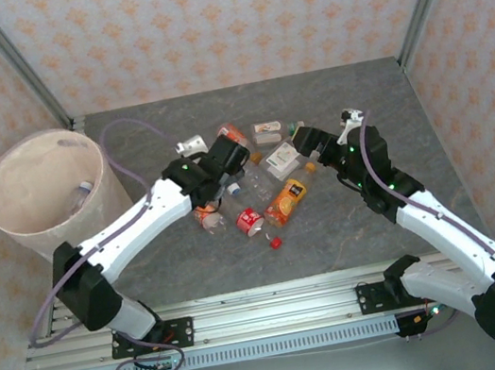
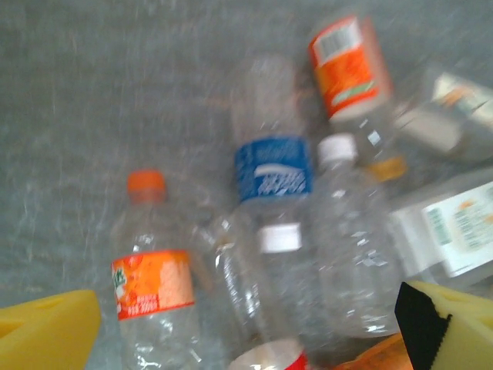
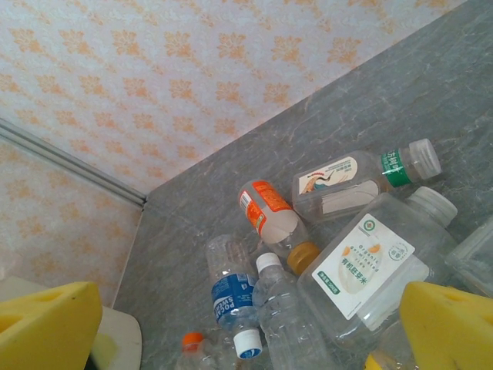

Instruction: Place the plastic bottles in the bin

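Grey surface (image 1: 333,237), bin (image 1: 50,234) at far left, plastic bottles (image 1: 265,177) heaped mid-surface.
Left fingers (image 2: 46,331), spread and empty, hang over the heap, a blue-labelled bottle (image 2: 271,169) lying lengthwise ahead between them; right fingers (image 3: 451,324), also spread and empty, hover at the heap's right edge.

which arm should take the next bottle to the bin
Left, probably: the left end effector, open, hangs over the bottles, and the bin stands on that side, far from the right end effector.
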Tool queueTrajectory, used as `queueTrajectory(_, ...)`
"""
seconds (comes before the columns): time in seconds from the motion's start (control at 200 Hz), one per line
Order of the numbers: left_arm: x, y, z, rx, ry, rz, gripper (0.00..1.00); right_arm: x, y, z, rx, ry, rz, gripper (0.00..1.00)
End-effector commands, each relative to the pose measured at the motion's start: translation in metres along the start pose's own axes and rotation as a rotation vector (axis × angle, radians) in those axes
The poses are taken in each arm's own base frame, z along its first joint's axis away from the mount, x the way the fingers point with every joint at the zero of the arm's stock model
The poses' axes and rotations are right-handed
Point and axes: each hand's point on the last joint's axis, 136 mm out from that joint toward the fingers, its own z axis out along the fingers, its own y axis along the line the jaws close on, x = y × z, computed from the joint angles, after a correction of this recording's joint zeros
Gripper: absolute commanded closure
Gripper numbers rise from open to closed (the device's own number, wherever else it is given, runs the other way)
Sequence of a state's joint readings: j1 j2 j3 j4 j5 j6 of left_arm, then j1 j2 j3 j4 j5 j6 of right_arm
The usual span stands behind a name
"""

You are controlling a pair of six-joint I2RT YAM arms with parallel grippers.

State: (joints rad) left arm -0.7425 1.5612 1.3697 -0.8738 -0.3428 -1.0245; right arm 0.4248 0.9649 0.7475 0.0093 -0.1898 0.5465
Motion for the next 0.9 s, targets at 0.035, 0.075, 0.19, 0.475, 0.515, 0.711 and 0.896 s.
queueTrajectory(0.035,0.028,0.012,0.018,-0.014,0.097,-0.041,0.0,0.005,-0.009,-0.003,0.028,0.003,-0.023,0.01)
queueTrajectory(0.075,0.033,0.017,0.024,-0.032,0.117,-0.03,0.0,0.006,-0.009,-0.003,0.027,0.004,-0.026,0.01)
queueTrajectory(0.19,0.052,0.031,0.043,-0.041,0.204,0.002,0.0,0.007,-0.009,-0.003,0.03,0.01,-0.031,0.01)
queueTrajectory(0.475,0.069,0.06,0.066,-0.049,0.294,0.016,0.08,0.01,-0.012,-0.002,0.039,0.024,-0.042,0.01)
queueTrajectory(0.515,0.07,0.061,0.071,-0.042,0.3,-0.008,0.09,0.01,-0.012,-0.001,0.038,0.025,-0.04,0.01)
queueTrajectory(0.711,0.07,0.074,0.085,-0.091,0.3,-0.042,0.12,0.01,-0.01,-0.002,0.038,0.038,-0.05,0.01)
queueTrajectory(0.896,0.073,0.076,0.103,-0.072,0.297,-0.072,0.14,0.012,-0.011,-0.002,0.039,0.042,-0.043,0.01)
